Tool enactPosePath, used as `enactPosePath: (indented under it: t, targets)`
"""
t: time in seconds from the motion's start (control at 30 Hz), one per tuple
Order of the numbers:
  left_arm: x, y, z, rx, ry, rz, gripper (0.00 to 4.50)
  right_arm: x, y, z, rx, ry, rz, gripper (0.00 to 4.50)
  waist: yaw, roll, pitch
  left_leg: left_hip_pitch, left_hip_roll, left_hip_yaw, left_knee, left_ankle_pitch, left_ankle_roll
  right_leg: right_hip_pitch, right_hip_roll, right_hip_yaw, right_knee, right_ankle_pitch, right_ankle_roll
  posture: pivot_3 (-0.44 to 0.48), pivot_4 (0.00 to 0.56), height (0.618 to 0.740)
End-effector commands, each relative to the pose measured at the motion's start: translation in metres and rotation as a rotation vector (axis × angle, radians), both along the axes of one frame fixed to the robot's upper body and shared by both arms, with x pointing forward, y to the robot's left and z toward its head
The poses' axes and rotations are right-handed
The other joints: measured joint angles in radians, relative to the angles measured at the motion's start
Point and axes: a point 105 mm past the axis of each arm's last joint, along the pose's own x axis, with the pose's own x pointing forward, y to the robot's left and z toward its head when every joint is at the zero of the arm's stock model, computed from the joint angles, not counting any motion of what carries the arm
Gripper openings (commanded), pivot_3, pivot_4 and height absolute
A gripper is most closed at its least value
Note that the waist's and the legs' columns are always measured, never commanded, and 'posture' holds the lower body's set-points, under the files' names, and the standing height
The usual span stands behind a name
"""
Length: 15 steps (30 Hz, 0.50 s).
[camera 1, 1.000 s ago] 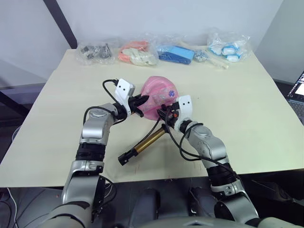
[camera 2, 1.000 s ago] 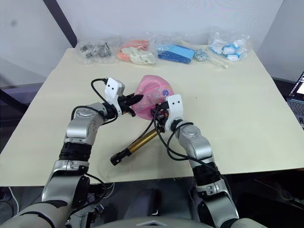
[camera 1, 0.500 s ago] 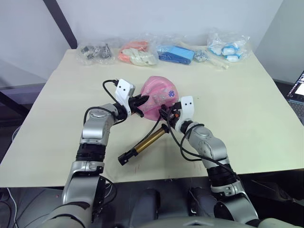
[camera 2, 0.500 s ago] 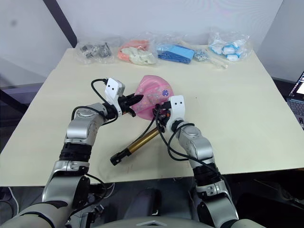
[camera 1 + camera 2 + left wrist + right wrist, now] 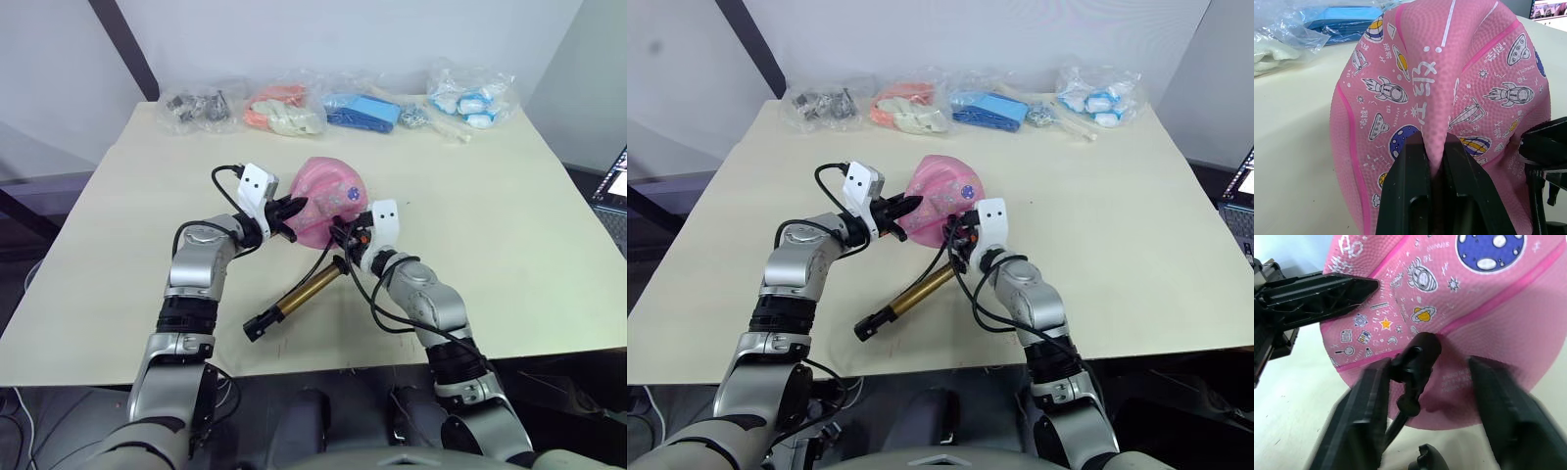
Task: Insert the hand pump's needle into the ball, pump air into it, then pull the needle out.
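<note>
Both arms bent at the elbow, forearms angled inward, wrists almost meeting over the surface (image 5: 509,225). Left pincer (image 5: 1433,161) fingers pinched together on a fold of the ball (image 5: 1459,73). Right pincer (image 5: 1425,382) fingers spread apart, the black needle fitting (image 5: 1418,357) between them, untouched.

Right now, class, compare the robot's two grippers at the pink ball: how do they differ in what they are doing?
The left gripper has its fingers shut on a pinched fold of the ball; the right gripper is open, its fingers either side of the black needle fitting, which is pressed against the ball. The left holds the ball's left side; the right faces its near side. Both are at the ball.
</note>
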Motion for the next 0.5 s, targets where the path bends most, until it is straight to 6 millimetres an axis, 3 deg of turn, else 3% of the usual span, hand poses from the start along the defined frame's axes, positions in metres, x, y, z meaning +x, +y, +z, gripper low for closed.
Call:
enactPosePath:
  t: [0.03, 0.1, 0.5]
  targets:
    - [-0.008, -0.003, -0.038, 0.02, 0.141, -0.001, 0.0, 0.002, 0.003, 0.011, 0.036, -0.024, -0.012, 0.69, 0.0, 0.0, 0.0, 0.0, 0.0, 0.0, 0.0, 0.0, 0.0, 0.0, 0.0, 0.0, 0.0, 0.0, 0.0, 0.0, 0.15, 0.74]
    - [-0.008, -0.003, -0.039, 0.02, 0.141, -0.002, 0.0, 0.003, 0.002, 0.011, 0.038, -0.026, -0.018, 0.37, 0.0, 0.0, 0.0, 0.0, 0.0, 0.0, 0.0, 0.0, 0.0, 0.0, 0.0, 0.0, 0.0, 0.0, 0.0, 0.0, 0.15, 0.74]
    - [-0.009, -0.003, -0.041, 0.024, 0.146, -0.005, 0.0, 0.011, -0.007, 0.033, 0.181, -0.042, -0.097, 0.35, 0.001, 0.0, 0.0, 0.0, 0.0, 0.0, 0.001, 0.0, 0.0, 0.0, 0.0, 0.0, 0.0, 0.0, 0.0, 0.0, 0.15, 0.74]
